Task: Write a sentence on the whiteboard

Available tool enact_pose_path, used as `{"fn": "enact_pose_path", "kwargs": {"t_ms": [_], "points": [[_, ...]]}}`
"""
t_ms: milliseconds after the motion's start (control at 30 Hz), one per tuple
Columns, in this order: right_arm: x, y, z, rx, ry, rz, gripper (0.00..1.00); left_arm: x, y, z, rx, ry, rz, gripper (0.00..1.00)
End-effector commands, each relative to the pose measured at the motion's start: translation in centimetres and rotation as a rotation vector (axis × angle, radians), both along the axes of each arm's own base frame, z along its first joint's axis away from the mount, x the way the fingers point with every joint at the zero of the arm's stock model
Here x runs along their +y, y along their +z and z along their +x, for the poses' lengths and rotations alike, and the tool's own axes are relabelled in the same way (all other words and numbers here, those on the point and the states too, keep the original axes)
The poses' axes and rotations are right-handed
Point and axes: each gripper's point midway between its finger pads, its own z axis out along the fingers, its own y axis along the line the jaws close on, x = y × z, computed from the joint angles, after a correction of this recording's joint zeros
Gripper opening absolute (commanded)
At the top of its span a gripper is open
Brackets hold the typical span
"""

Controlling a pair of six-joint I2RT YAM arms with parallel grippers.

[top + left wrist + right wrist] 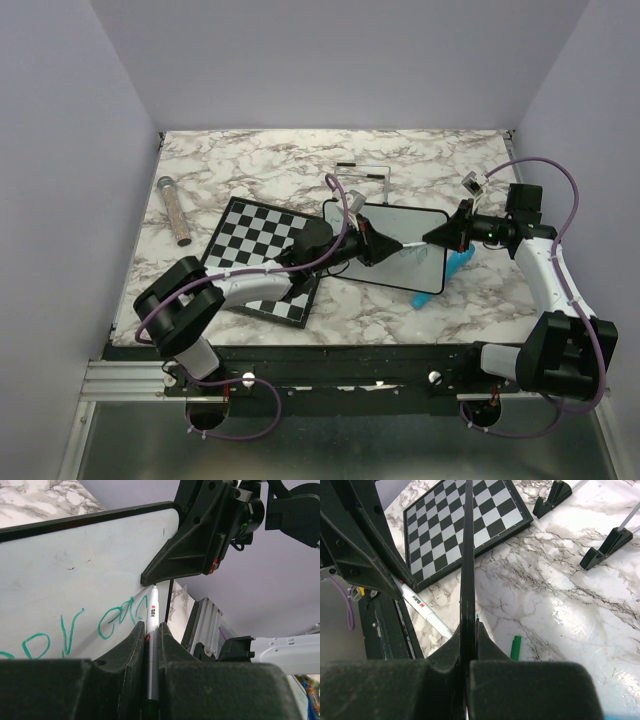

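Clamping, left gripper (pixel 150 636): jaws clenched on the barrel of a white marker (pixel 153 607). The nib points up toward the centre of the left wrist frame, at the board's far rim. Whether the nib touches the surface cannot be told.

Clamping, right gripper (pixel 468 645): jaws closed on the black-framed edge of the whiteboard (pixel 466 555), which rises edge-on up the middle of the right wrist frame. In the left wrist view this gripper sits just above the nib.

Sentence (pixel 70 632): teal-green letters run along the lower left of the left wrist frame, and the last letter lies near the nib. Only one row shows there.

Whiteboard location: centre of the overhead frame, lifted at a tilt between the two grippers. The chessboard (pixel 255 240) is to its left.

Handling notes (judgement):
- The row is close to the rim and the holding fingers, so the next letters likely need a fresh line lower down.
- Use light nib pressure, because the board is braced at one edge only and may pivot.
- Hold the right wrist steady through each stroke.

Surroundings:
- green cap (pixel 515 647) on the marble table (pixel 250 170)
- wire stand (pixel 365 172), upper centre
- speckled tube (pixel 175 210), left
- blue object (pixel 457 265), right of the board
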Motion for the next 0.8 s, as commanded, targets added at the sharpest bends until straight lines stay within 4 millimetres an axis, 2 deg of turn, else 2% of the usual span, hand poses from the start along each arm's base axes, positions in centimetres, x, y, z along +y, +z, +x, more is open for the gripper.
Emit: {"fn": "enact_pose_path", "kwargs": {"t_ms": [0,333,500,767], "points": [[0.1,0.5,-0.2,-0.034,0.008,-0.012,0.0,-0.8,1.7,0.5,-0.022,-0.019,-0.054,0.0],[0.1,0.5,-0.2,-0.035,0.008,-0.013,0.01,-1.4,1.7,0.6,-0.017,-0.04,-0.055,0.0],[0.1,0.5,-0.2,-0.035,0.008,-0.013,0.01,-1.3,1.1,1.2,-0.011,-0.005,-0.036,0.0],[0.1,0.5,-0.2,-0.035,0.008,-0.013,0.01,-1.4,-0.2,0.9,0.012,-0.026,0.011,0.0]]}}
